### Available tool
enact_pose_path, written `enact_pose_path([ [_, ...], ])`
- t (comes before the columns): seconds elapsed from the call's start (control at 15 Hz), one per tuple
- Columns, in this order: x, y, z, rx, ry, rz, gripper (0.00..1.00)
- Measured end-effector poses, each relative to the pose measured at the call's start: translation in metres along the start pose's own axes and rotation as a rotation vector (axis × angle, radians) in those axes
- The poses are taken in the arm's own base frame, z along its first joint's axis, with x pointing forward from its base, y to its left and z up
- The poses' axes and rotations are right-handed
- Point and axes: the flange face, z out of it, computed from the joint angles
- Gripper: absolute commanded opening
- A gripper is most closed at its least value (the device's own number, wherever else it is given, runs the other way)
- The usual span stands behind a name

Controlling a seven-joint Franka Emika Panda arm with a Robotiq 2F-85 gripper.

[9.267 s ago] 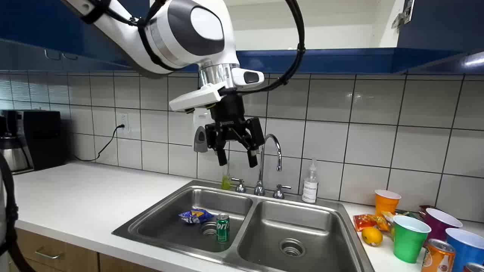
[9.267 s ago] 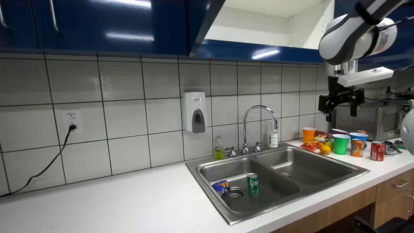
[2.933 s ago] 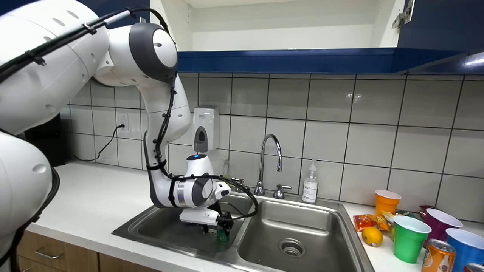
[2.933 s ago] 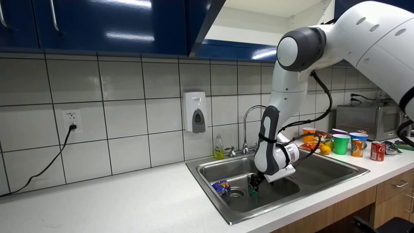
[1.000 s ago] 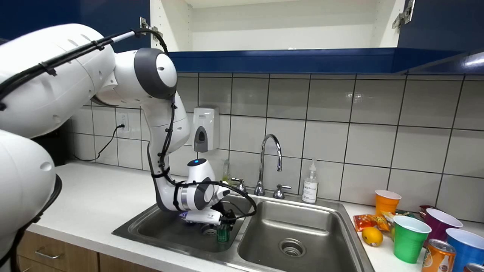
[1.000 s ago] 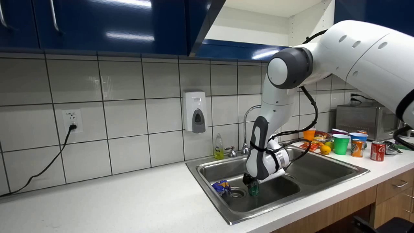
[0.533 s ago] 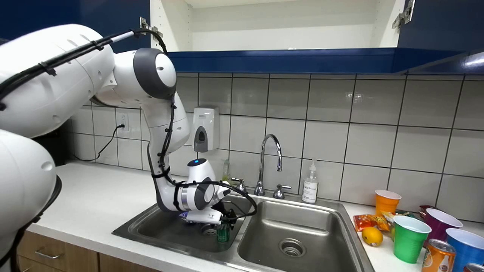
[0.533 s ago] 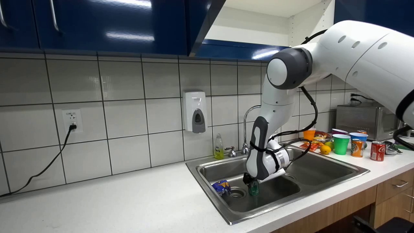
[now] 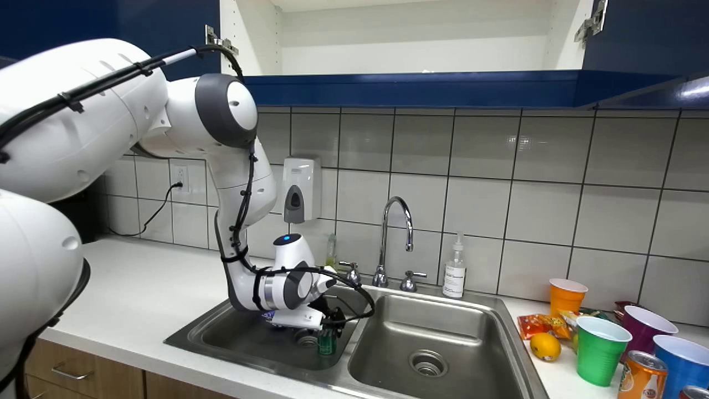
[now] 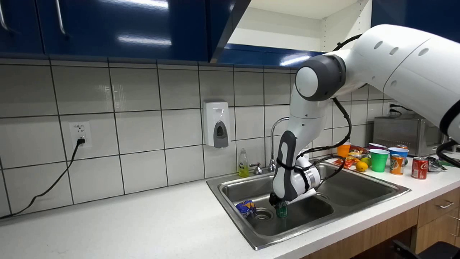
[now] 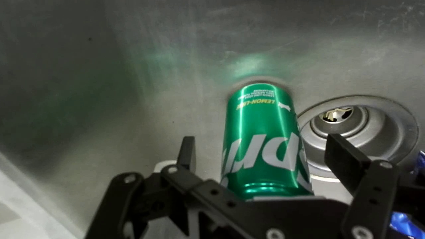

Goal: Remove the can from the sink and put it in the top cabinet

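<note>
Spread wide either side of the can [image 11: 257, 121], the hand [image 11: 261, 144] grips nothing; best close evenly, then lift straight up

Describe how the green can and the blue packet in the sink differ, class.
The green can is a smooth cylinder; the blue packet is crumpled.
The can stands upright; the packet lies low.
The can is within the open hand; the packet is outside it.
Both share one sink basin.
</note>
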Motion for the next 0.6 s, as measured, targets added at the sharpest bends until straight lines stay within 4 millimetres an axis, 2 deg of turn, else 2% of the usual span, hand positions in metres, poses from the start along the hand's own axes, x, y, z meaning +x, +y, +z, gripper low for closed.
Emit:
enact_pose_path([
  [0.6,0.0042,0.0007,0.0007,-0.005,0.009,-0.003,1.0],
])
